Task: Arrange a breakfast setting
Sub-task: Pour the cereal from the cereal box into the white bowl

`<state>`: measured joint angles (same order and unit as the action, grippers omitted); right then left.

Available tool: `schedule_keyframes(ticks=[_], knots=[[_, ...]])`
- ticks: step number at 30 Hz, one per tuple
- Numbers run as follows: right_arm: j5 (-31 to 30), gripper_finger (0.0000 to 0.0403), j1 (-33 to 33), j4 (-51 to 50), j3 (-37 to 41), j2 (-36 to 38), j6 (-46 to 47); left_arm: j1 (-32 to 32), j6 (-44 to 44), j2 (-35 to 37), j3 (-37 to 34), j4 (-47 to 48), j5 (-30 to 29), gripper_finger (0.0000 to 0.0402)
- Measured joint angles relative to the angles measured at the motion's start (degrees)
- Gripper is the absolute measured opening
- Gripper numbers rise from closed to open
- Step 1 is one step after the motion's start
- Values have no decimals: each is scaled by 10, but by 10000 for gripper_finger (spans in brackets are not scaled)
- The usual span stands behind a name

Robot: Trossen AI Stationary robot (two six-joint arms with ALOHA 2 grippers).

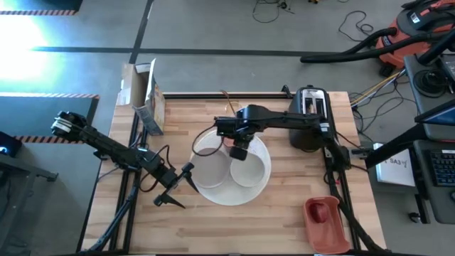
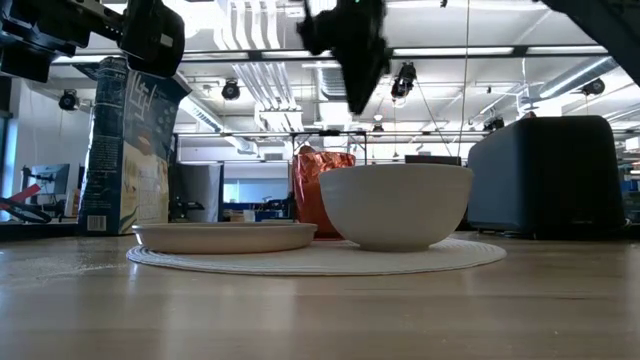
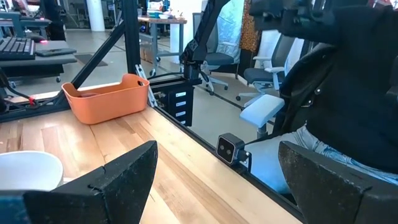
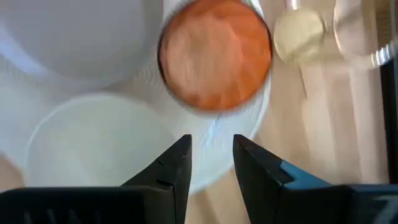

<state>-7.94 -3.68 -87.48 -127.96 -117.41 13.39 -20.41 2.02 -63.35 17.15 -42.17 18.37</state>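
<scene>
Left pincer (image 1: 175, 186) hovers over the surface (image 1: 213, 227) just left of the big white plate (image 1: 220, 193), fingers spread wide, holding nothing. On the plate: a shallow dish (image 1: 211, 171) on its left half, a small white bowl (image 1: 246, 169) on its right. Right pincer (image 1: 239, 150) hangs above the plate's far edge, fingers slightly apart, empty; a red cup (image 4: 214, 53) sits just ahead of it. Orange bin (image 1: 325, 220) at the surface's near right corner.

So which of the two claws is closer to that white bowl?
The right gripper: it hangs just above the white bowl, at its far edge. The left gripper sits off to the bowl's side, past the big plate's rim.
</scene>
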Motion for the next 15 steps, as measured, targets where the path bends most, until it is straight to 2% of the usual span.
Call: schedule_keyframes(ticks=[2,8,15], knots=[[3,109,8,-26,4,15,45,0,0,0,0,0,0,317],[6,109,56,-23,37,69,164,0,0,0,0,2,0,317],[10,109,135,-25,117,126,311,0,0,-1,0,3,0,317]])
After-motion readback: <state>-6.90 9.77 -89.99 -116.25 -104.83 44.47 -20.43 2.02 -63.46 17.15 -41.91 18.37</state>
